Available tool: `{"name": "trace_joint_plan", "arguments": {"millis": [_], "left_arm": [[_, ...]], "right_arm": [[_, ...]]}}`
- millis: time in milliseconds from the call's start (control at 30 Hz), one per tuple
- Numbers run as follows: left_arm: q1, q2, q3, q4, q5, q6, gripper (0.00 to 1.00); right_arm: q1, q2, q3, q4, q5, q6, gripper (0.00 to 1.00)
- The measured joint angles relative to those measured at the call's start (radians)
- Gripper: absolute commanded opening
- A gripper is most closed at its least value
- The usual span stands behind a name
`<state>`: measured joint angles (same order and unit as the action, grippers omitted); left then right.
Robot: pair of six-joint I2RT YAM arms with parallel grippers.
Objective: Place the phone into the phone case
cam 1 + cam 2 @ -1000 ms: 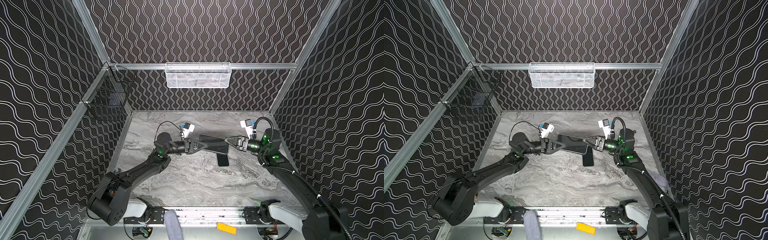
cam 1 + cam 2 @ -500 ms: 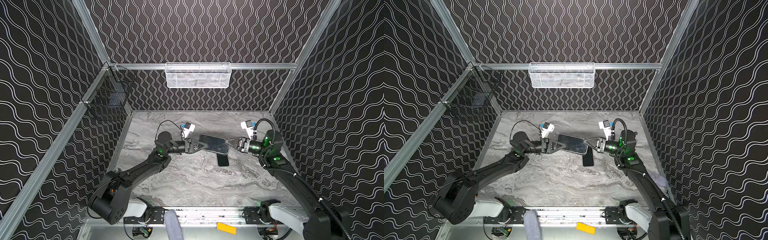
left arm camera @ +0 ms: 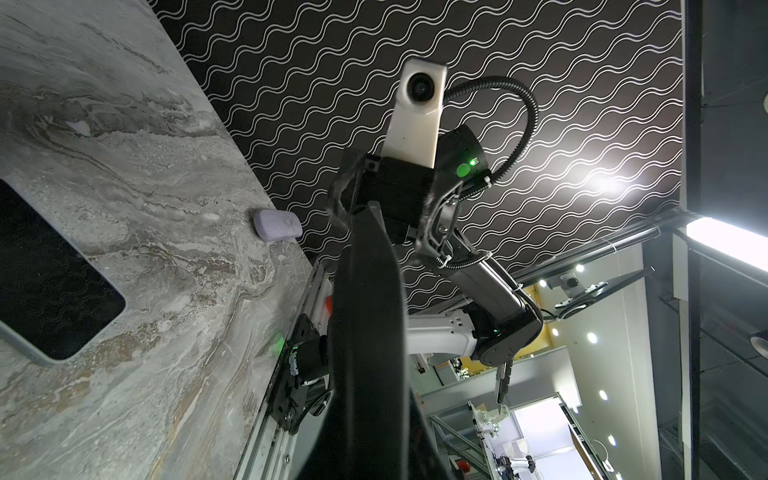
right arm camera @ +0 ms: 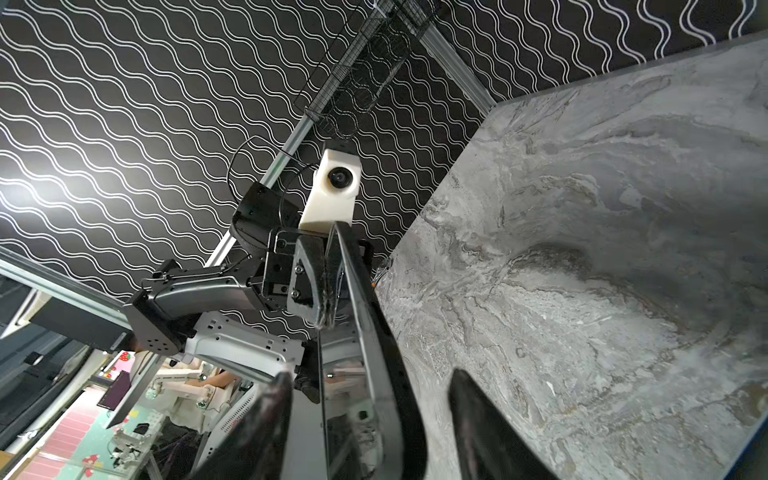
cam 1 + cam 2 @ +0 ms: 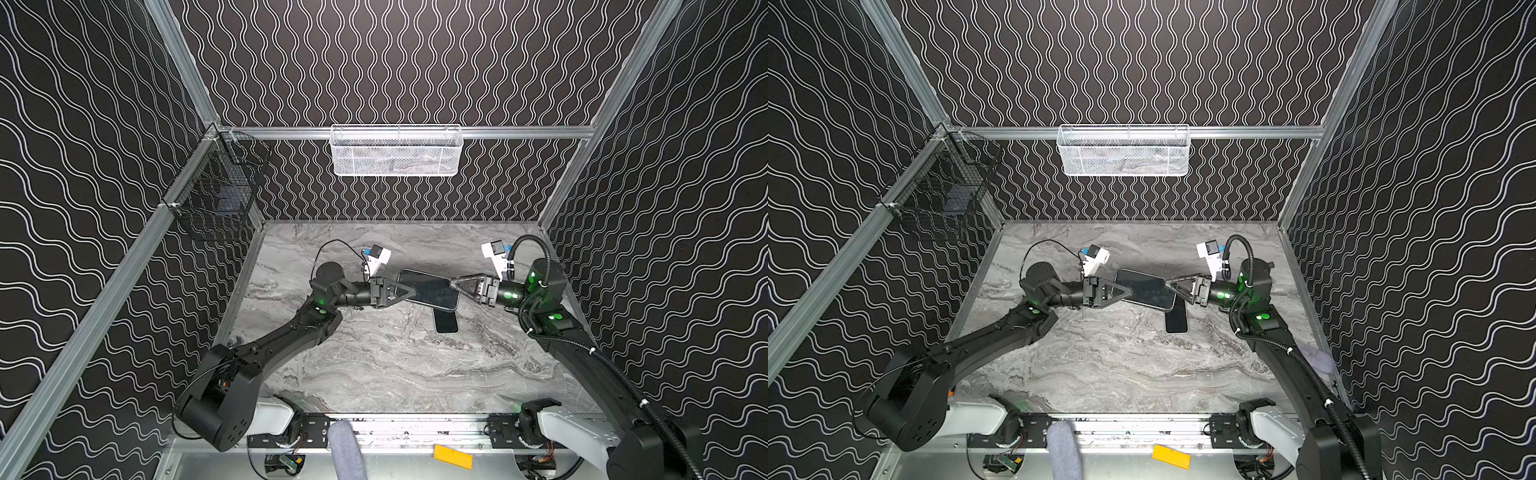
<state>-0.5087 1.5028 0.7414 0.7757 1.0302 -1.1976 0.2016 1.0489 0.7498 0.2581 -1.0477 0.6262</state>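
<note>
Left tool clenched on phone case, right tool released around its end, phone on table

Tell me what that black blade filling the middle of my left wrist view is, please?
Observer: A flat dark slab seen edge-on, phone or case I can't tell; both top views show its broad glossy face, held above the table.
Visitor: Who's holding it?
Observer: The left tool, shut on its end.
Visitor: And the arm facing me?
Observer: The right wrist view shows the right tool open, fingers apart either side of the slab's other end.
</note>
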Motion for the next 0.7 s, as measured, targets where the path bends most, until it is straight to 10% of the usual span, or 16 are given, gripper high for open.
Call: {"name": "trace_joint_plan", "arguments": {"millis": [200, 433, 700], "left_arm": [[0.017, -0.051, 0.077, -0.206, 0.106, 0.169, 0.0], [0.018, -0.063, 0.287, -0.818, 0.144, 0.669, 0.0], [0.017, -0.043, 0.293, -0.992, 0.137, 0.789, 0.0]], "right_arm": [[-0.021, 0.001, 0.069, -0.116, 0.014, -0.146, 0.77], [0.005, 0.161, 0.222, -0.269, -0.154, -0.29, 0.78], [0.085, 0.204, 0.259, -0.379, -0.225, -0.403, 0.78]]}}
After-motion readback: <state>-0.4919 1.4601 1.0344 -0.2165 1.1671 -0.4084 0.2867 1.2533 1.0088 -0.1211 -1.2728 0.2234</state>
